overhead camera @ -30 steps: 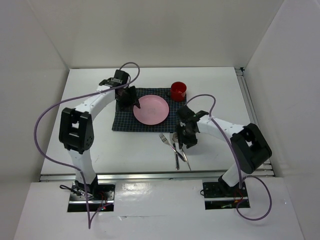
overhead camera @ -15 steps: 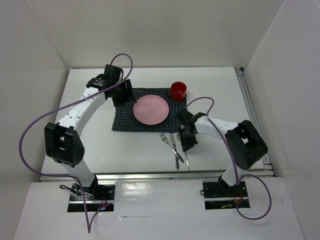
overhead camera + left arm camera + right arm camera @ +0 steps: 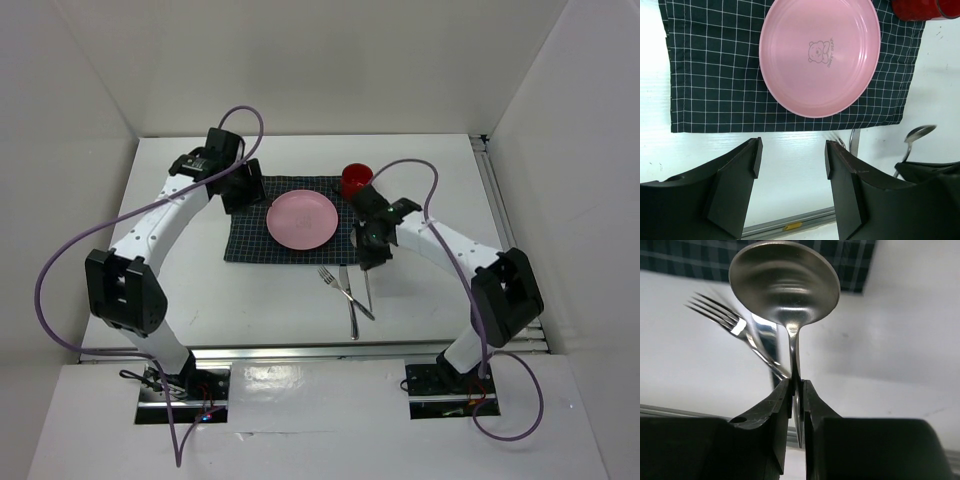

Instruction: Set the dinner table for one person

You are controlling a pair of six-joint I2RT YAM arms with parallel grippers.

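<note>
The right gripper [image 3: 796, 390] is clenching the spoon [image 3: 785, 282] by its handle just behind the bowl. The jaws are pinching a very thin section, with the bowl pointing toward the dark checked placemat [image 3: 250, 245]. The left gripper [image 3: 792, 150] is hanging released and empty over the left part of that placemat. The dinner table [image 3: 200, 290] is lying beneath everything and is carrying the placemat, the pink plate [image 3: 302, 219] and the red cup [image 3: 357, 181]. The fork [image 3: 715, 307] and knife [image 3: 352, 305] are lying crossed on bare tabletop just near of the placemat. The step in hand appears to be placing the spoon beside the plate. In my judgement such a narrow pinch is inviting the spoon to pivot, so the carry should be slow and level. The path should be passing clear of the cup and the crossed cutlery, and the handle should be lining up with the placemat's side edge. Release should wait until the spoon is resting flat.
</note>
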